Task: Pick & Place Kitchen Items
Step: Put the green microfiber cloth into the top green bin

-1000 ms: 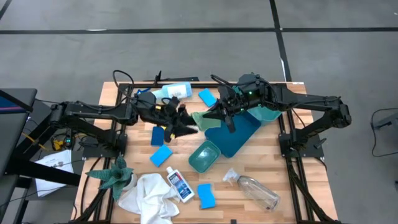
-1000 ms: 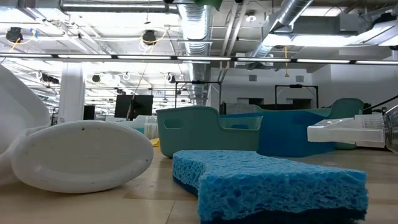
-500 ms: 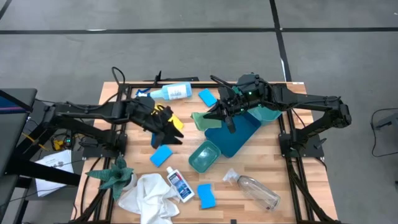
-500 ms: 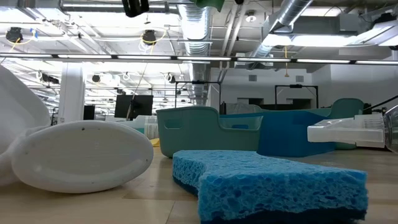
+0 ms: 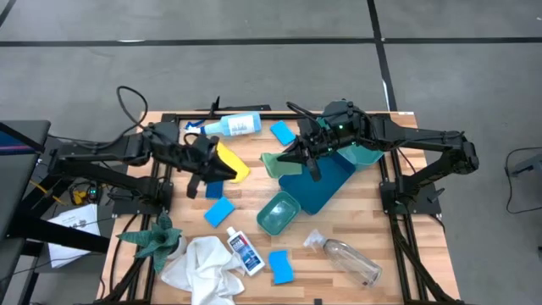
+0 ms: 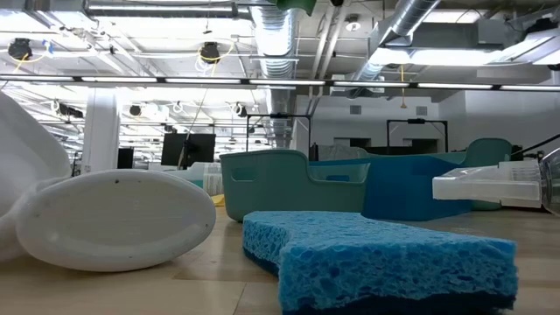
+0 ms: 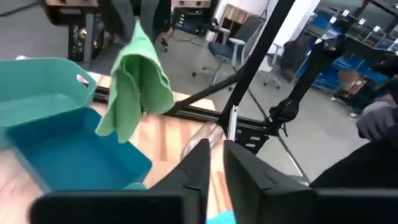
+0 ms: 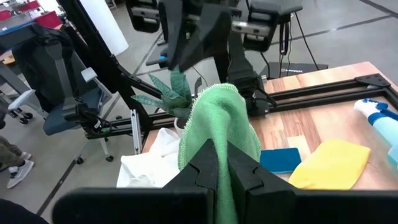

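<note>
- Wooden table (image 5: 364, 212) holds your scattered items; yellow pad (image 5: 230, 163) lies beside the left gripper (image 5: 196, 180), fingers nearly together, empty.
- Your right gripper (image 5: 288, 158) pinches a green cloth (image 5: 273, 163) above the blue tray (image 5: 326, 188).

Grey floor (image 5: 254, 21) around the table; ceiling ducts (image 6: 411, 26) overhead.
</note>
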